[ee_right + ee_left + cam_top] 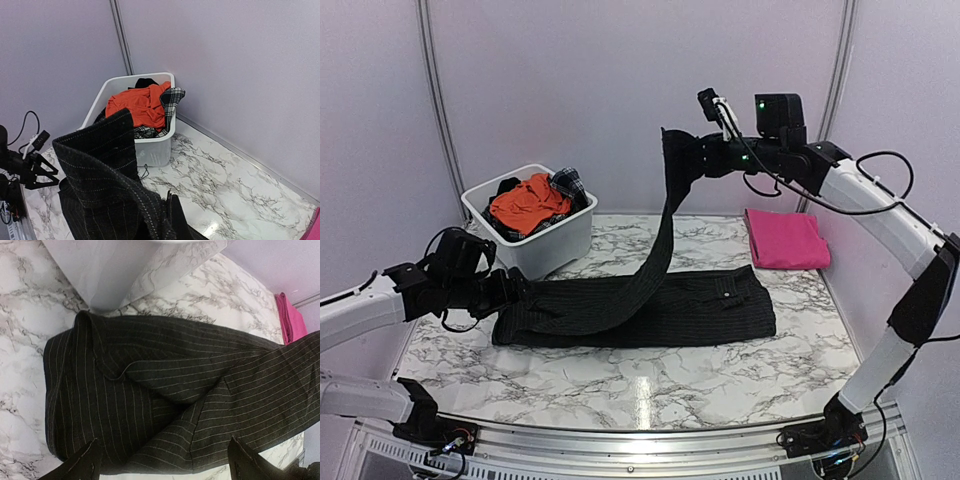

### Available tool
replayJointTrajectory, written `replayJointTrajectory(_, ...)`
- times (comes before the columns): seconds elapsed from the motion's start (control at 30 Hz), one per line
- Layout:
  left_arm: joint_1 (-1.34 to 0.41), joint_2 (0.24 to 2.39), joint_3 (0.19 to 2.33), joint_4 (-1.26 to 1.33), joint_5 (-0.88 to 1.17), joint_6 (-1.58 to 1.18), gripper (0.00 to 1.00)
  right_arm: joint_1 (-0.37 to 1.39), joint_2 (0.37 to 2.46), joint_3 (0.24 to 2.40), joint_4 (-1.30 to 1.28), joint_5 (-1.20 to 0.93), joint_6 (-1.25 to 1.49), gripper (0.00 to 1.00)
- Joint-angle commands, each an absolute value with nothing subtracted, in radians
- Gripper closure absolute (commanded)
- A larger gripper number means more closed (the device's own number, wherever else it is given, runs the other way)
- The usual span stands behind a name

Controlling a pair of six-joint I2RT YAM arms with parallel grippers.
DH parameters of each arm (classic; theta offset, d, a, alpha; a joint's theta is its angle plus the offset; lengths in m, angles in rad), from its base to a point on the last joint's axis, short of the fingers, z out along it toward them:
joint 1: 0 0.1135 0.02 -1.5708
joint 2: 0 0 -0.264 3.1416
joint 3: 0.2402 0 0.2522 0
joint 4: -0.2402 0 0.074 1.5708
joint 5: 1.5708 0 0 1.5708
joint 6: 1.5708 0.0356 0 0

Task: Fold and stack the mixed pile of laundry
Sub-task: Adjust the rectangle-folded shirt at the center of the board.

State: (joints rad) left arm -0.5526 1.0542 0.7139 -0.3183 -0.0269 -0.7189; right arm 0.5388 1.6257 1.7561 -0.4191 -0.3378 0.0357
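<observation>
A black pinstriped garment point(650, 305) lies flat across the middle of the marble table. One long end of it rises in a band to my right gripper point(682, 160), which is shut on it high above the table's back. In the right wrist view that cloth point(100, 170) drapes over my right gripper point(172, 220). My left gripper point(515, 292) is open at the garment's left end. In its wrist view the fingertips point(90, 462) stand wide apart over the striped cloth point(150, 390), with my left gripper point(165, 460) holding nothing.
A white tub point(545, 245) at the back left holds an orange garment point(525, 203) and a dark plaid piece point(568, 182). A folded magenta-pink cloth point(785, 240) lies at the back right. Walls enclose the back and both sides.
</observation>
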Motion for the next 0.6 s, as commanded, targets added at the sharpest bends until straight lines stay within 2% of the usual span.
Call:
replayJointTrajectory(0.0, -0.549, 1.069, 0.719, -0.316, 0.029, -0.748, 0.11, 0.535, 1.571, 1.801, -0.348, -0.485, 0.108, 1.00)
replayJointTrajectory(0.13, -0.546, 1.162, 0.798, -0.313, 0.028, -0.711, 0.20, 0.550, 1.492, 1.723, -0.287, -0.580, 0.152, 1.00)
replayJointTrajectory(0.27, -0.524, 1.326, 0.851, -0.313, 0.146, -0.714, 0.43, 0.577, 1.446, 1.694, -0.323, -0.622, 0.156, 1.00)
replayJointTrajectory(0.4, -0.523, 1.447, 0.874, -0.314, 0.238, -0.710, 0.44, 0.632, 1.413, 1.637, -0.343, -0.641, 0.166, 1.00)
replayJointTrajectory(0.57, -0.523, 1.493, 0.844, -0.313, 0.374, -0.707, 0.41, 0.669, 1.387, 1.617, -0.347, -0.625, 0.196, 1.00)
